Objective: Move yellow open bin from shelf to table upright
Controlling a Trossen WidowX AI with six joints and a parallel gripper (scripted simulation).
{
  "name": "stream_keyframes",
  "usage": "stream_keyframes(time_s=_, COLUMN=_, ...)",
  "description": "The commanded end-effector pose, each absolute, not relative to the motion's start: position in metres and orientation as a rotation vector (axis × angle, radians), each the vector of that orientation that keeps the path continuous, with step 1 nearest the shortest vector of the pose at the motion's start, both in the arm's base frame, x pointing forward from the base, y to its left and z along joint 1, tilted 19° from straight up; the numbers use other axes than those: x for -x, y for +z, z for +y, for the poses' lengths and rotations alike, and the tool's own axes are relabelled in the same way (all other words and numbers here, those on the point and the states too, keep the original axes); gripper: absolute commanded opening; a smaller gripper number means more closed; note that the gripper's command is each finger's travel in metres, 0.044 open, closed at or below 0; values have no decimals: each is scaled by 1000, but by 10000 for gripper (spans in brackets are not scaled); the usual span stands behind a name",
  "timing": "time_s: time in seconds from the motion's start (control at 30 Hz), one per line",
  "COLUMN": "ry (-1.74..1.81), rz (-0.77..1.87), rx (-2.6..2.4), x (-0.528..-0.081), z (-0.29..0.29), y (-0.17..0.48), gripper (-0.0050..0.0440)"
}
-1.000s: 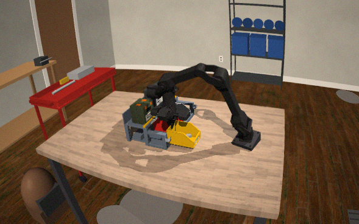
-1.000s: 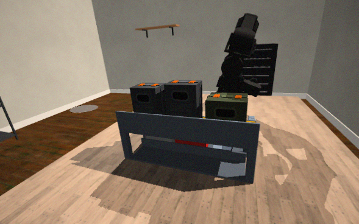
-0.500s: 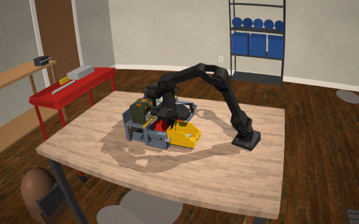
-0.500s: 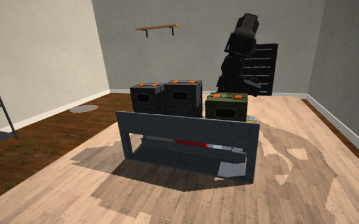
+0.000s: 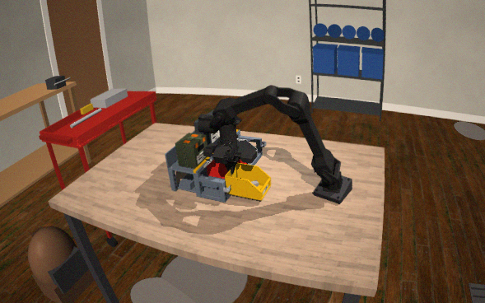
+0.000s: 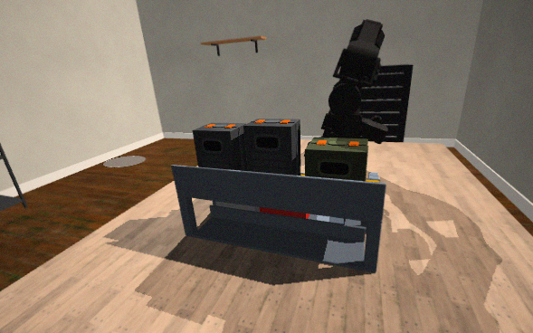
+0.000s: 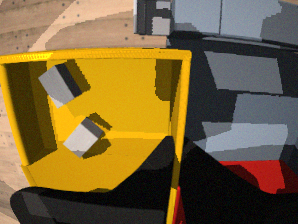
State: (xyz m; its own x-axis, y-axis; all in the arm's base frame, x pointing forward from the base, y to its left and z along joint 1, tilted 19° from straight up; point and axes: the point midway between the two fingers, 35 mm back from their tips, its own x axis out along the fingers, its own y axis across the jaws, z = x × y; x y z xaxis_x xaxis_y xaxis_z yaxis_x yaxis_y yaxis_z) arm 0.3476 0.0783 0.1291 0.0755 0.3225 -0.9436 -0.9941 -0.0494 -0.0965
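Observation:
The yellow open bin stands upright at the front right end of the grey shelf, half out of it and low over the table. In the wrist view the bin holds two grey parts. My gripper reaches down over the shelf end. Its fingers are shut on the bin's right wall, one finger inside and one outside. In the exterior view the shelf's back panel hides the bin and the fingers.
Two black boxes and a green box with orange latches stand on the shelf's top. A red bin sits in the shelf beside the yellow one. The arm's base stands to the right.

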Motion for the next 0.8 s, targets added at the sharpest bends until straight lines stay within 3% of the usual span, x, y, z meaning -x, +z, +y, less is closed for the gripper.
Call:
stream_keyframes(time_s=0.0, ry=1313, rz=854, rx=1063, x=-349, z=78, y=137, gripper=0)
stream_keyframes(time_s=0.77, ry=1313, rz=860, rx=1061, x=-348, z=76, y=143, gripper=0)
